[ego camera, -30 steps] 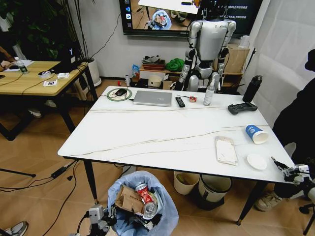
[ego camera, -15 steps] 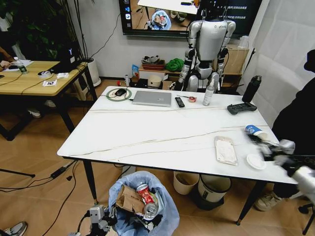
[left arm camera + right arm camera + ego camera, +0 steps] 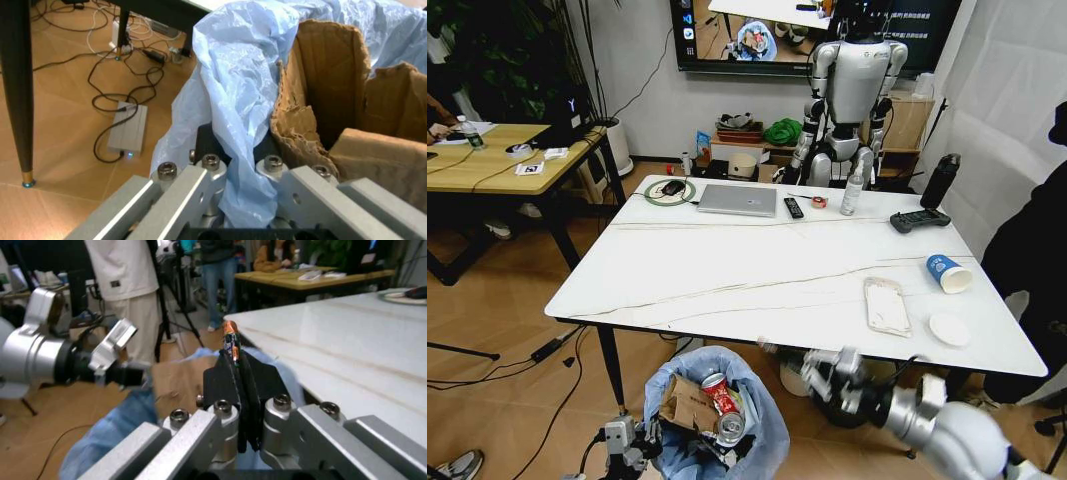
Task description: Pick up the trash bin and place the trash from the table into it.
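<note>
Table [image 3: 757, 270]: big, white, with thin dark lines and black legs. It fills the middle of the head view.
Trash bin [image 3: 717, 415]: sits low in front of the table's near edge, on the robot's left side. It has a crinkly light-blue bag inside.
Cardboard [image 3: 689, 405]: a torn brown piece, inside the bin.
Red can [image 3: 720, 393]: squashed, inside the bin, next to the cardboard.
Left gripper [image 3: 627, 445]: down at the bin's left rim. Its jaws are closed on the blue bag and the rim, as the left wrist view shows [image 3: 243, 200].
Right gripper [image 3: 822, 372]: below the table's near edge, just beside the bin on the right. Its jaws are pressed together on a small thin wrapper [image 3: 231, 342] with an orange tip, held over the bin.
Clear plastic package [image 3: 886, 305]: flat on the table, near the right front corner.
Blue paper cup [image 3: 947, 273]: on its side on the table, past the package.
White disc [image 3: 949, 329]: flat on the table, near the front right edge.
Laptop [image 3: 738, 200]: closed, at the far side of the table.
</note>
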